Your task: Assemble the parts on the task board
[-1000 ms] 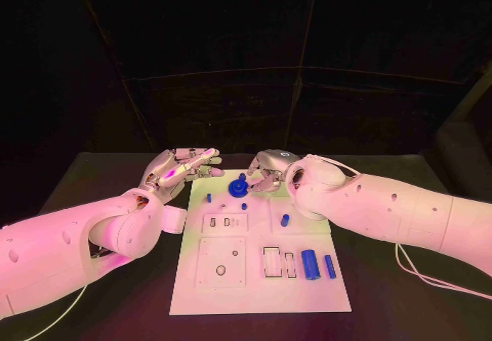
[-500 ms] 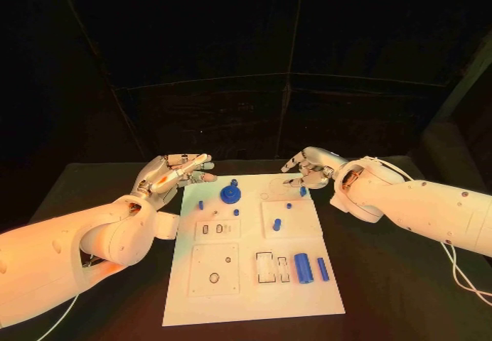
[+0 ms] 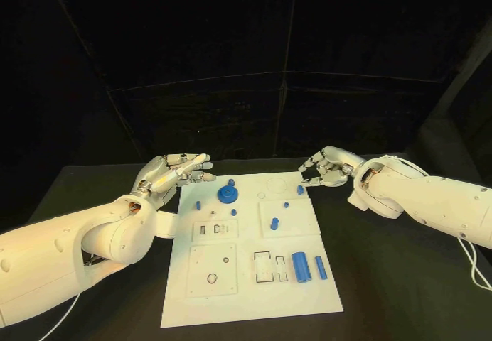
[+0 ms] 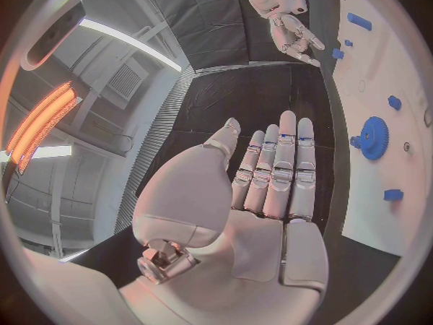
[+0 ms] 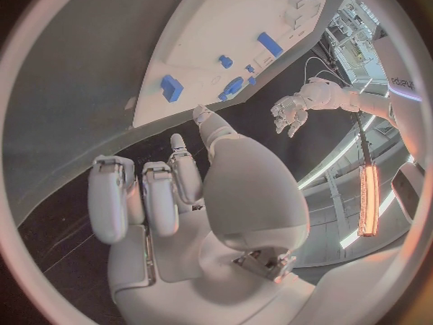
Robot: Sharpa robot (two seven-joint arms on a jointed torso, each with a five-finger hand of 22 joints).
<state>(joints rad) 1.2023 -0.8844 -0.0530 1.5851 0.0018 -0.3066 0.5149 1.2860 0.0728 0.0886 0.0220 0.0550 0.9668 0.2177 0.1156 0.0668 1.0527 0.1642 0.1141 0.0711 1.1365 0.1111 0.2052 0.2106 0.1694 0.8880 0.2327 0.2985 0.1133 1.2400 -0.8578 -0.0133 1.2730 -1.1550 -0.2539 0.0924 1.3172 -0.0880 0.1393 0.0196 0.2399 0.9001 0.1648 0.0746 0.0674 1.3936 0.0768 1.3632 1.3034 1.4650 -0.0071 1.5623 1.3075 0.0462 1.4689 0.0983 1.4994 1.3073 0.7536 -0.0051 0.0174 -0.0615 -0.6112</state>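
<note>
The right hand (image 3: 326,172) has pulled back to the board's right edge; it hangs empty, fingers loosely curled, beside the far right corner. The left hand (image 3: 176,170) hovers released, fingers straight, at the far left corner. A blue gear (image 3: 227,194) stands at the board's far end; a blue cylinder (image 3: 301,266) lies near right, beside empty slots.

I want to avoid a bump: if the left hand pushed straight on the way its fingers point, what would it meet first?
Probably no part on the task board. The left hand points past the blue gear, along the board's far edge, but height is unclear.
</note>
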